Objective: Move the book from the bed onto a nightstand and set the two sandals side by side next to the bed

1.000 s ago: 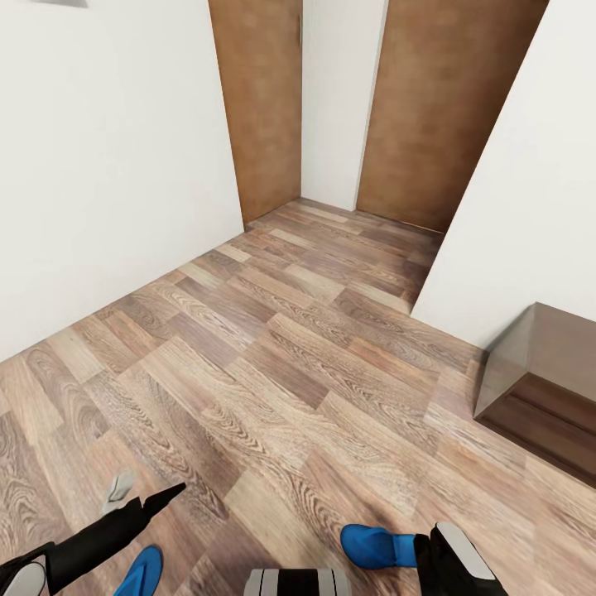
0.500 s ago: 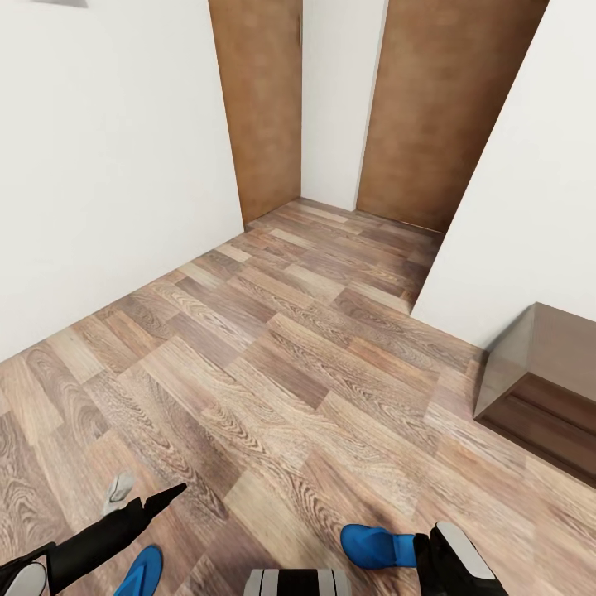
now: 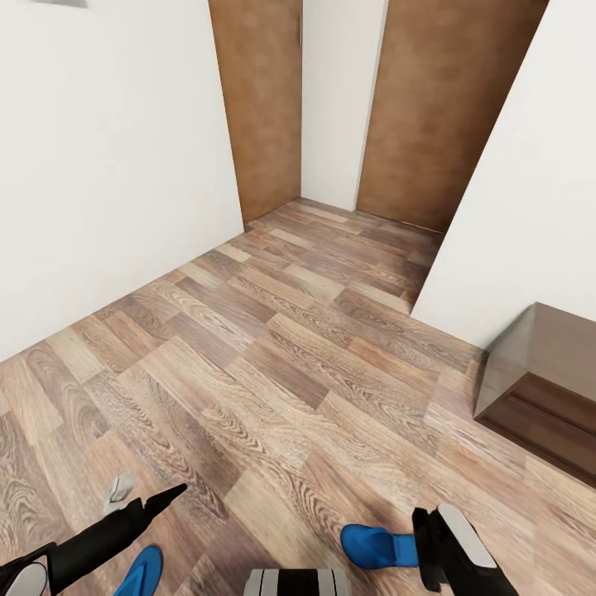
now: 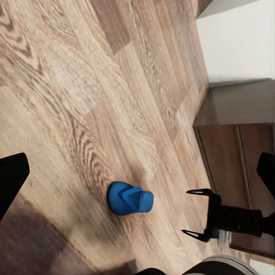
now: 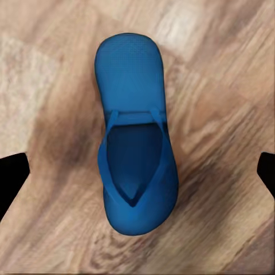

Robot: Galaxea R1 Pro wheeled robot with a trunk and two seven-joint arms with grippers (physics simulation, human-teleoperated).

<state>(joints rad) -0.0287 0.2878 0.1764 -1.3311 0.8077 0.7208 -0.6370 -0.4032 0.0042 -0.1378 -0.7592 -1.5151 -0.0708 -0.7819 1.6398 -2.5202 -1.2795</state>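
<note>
One sandal (image 5: 136,140) lies flat on the floor (image 3: 273,372) directly under the right gripper (image 3: 451,546), centred between its fingers, which stand wide apart and hold nothing. The sandal's long axis runs across the line between the fingers, so a straight descent should straddle its width. In the head view it lies at 9 o'clock of that gripper. The second sandal (image 3: 141,573) lies by the left gripper (image 3: 124,501), which looks open and empty.
</note>
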